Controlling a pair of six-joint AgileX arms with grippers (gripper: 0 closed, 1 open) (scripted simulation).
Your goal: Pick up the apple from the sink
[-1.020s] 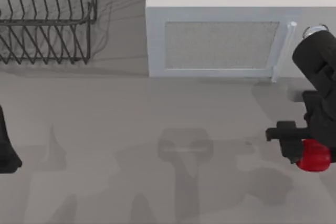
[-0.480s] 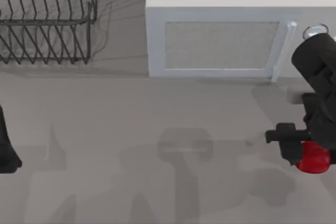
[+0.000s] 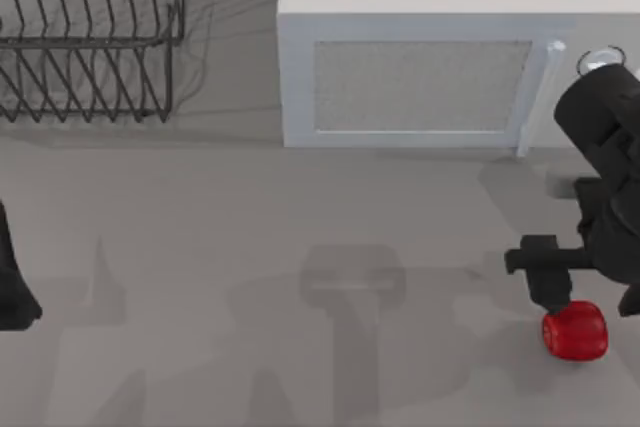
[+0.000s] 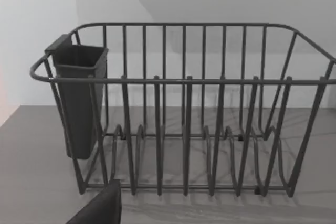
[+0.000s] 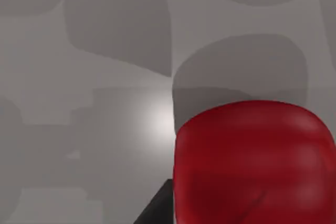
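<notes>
From above, the right gripper (image 3: pixel 560 292) hangs at the table's right edge, just over one red apple (image 3: pixel 575 331) on the grey table (image 3: pixel 250 247); finger state, cannot tell; the left arm sits parked far left; one microwave (image 3: pixel 420 57); one dish rack (image 3: pixel 90 37). Left wrist: that rack (image 4: pixel 184 114) with one cutlery cup (image 4: pixel 79 98). Right wrist: the apple (image 5: pixel 254 161) looms close.

Right arm (image 3: pixel 600 187) and wire rack (image 3: pixel 90 37) cut off at edges

The apple (image 3: pixel 575 331) has shifted nearer and slightly left, out from under the right gripper (image 3: pixel 548 277). It now lies in plain sight just beside the gripper, near the table's right edge.
</notes>
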